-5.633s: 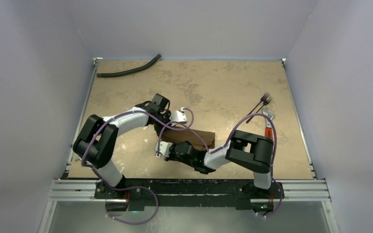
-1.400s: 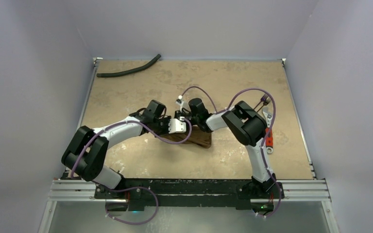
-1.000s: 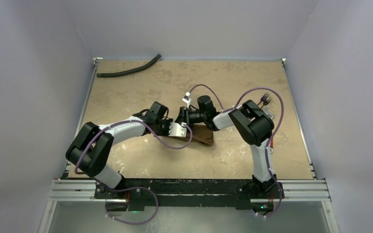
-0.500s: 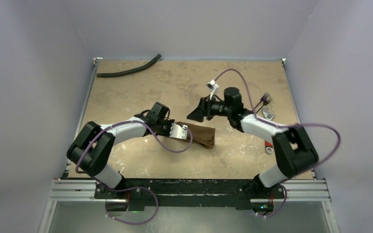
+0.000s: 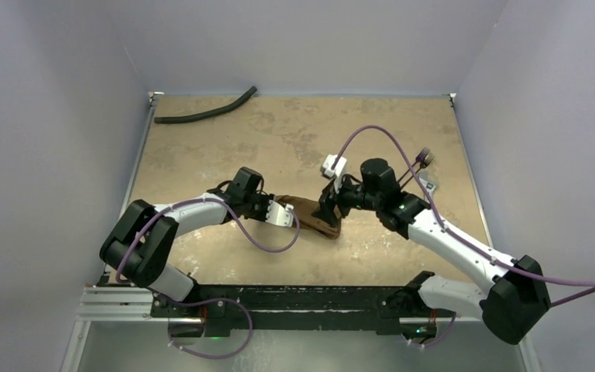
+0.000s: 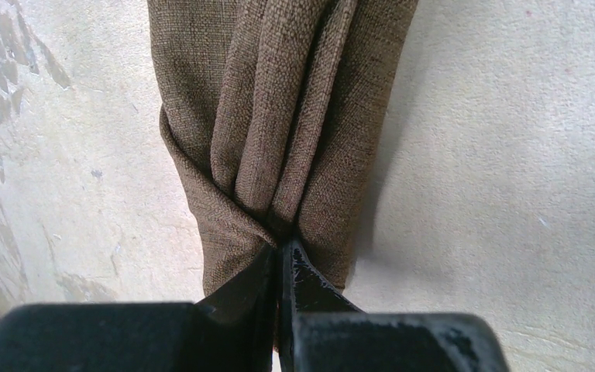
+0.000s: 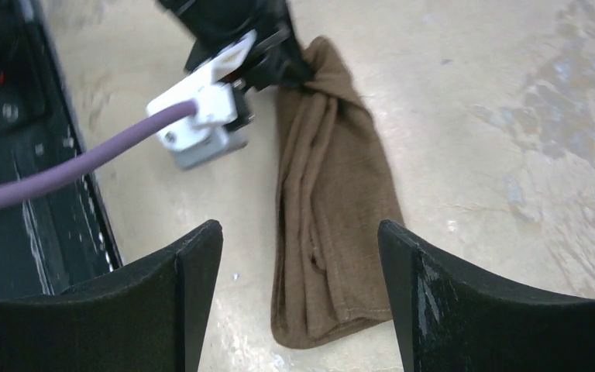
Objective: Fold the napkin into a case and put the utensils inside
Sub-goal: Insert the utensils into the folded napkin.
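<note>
Napkin (image 5: 314, 222) (image 6: 279, 116) (image 7: 333, 232): brown cloth, gathered into a long narrow bundle, flat on the table (image 5: 372, 132), just toward 6 o'clock from its centre. Left gripper (image 5: 283, 214) (image 6: 281, 260) at the 9 o'clock end of the bundle, jaws pinched tight on the bunched cloth. Right gripper (image 5: 330, 208) (image 7: 298, 232) over the 3 o'clock end, jaws wide apart, cloth below them, not gripped. Utensils (image 5: 424, 159) well apart, toward 2 o'clock, near the table edge. Black hose (image 5: 205, 113) at 11 o'clock.

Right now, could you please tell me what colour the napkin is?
Plain brown napkin, clearest in left wrist view.
</note>
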`<state>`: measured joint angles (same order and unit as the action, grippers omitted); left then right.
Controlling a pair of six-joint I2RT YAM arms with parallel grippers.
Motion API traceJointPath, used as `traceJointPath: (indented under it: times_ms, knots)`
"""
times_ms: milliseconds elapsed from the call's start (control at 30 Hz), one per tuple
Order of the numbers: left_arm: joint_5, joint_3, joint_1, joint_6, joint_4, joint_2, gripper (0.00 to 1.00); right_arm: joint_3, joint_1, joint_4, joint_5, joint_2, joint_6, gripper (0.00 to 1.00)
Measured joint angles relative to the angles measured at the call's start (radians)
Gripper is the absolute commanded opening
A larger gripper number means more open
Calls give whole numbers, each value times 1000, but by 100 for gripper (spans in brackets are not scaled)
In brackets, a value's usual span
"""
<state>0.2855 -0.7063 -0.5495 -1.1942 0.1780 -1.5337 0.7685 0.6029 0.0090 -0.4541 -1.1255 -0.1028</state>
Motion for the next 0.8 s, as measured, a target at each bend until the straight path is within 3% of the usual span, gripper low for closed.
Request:
traceJointPath:
  times_ms: [333,700,800]
  knots:
    - [1,22,13,-4,-4,22,0,45,114,-251,134,-87,-295,75]
    - [1,23,13,-4,-5,21,0,-2,192,-230,290,-264,-370,75]
    - [1,23,13,-5,-5,22,0,-2,199,-203,312,-319,-376,68]
